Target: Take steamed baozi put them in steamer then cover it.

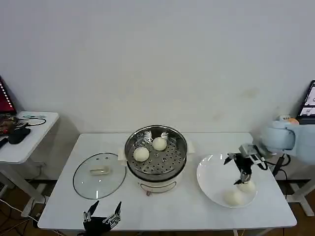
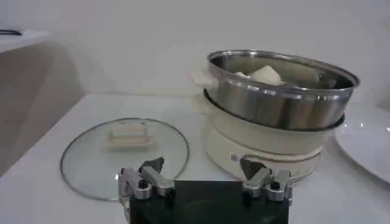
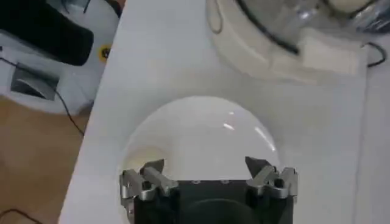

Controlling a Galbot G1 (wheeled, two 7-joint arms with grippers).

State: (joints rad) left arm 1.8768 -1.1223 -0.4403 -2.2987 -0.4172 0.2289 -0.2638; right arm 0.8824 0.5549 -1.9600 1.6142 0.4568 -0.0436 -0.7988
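Head view: with right gripper (image 1: 243, 180) open and empty high above plate (image 1: 211, 172), move over a baozi, then go down, centre bun betw. fingers, close gently w/o squashing.

A white plate (image 1: 209, 172) sits on the white desk (image 1: 64, 189); a side table (image 1: 29, 142) with cables stands well apart.

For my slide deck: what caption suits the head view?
Right gripper open over plate; two baozi in steamer.
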